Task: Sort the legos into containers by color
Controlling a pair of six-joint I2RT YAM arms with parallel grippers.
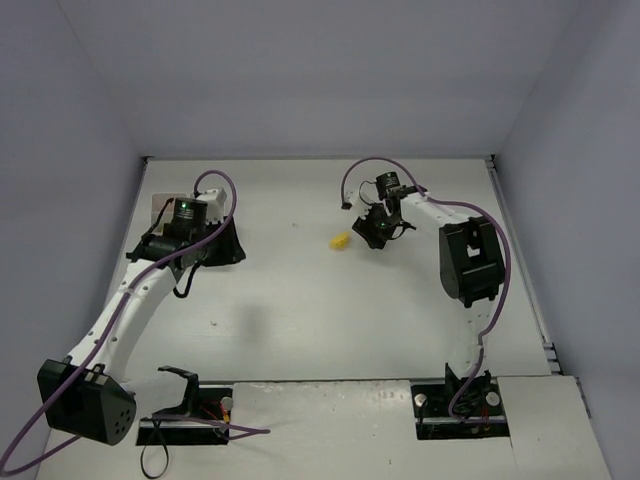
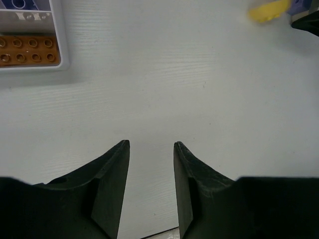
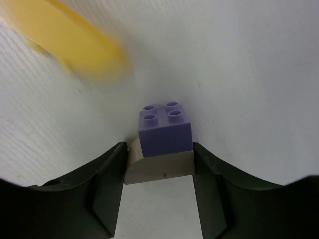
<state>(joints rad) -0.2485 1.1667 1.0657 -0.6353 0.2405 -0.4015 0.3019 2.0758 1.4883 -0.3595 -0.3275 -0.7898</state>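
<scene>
My right gripper [image 3: 159, 147] is shut on a pale lilac brick [image 3: 165, 130] that sits on a beige base piece [image 3: 159, 168]; the jaws press on the beige piece from both sides. A yellow brick [image 1: 340, 241] lies just left of the right gripper [image 1: 373, 232]; it is blurred in the right wrist view [image 3: 70, 42]. My left gripper [image 2: 152, 144] is open and empty over bare table. The white tray [image 2: 60, 45] is at its upper left, holding a brown-orange brick [image 2: 27, 50] and, in the compartment behind, a lilac one [image 2: 25, 4]. In the top view the left arm hides most of the tray [image 1: 157, 207].
The yellow brick [image 2: 269, 10] and the tip of the right gripper [image 2: 306, 22] show at the top right of the left wrist view. White walls enclose the table on three sides. The arm bases stand at the near edge.
</scene>
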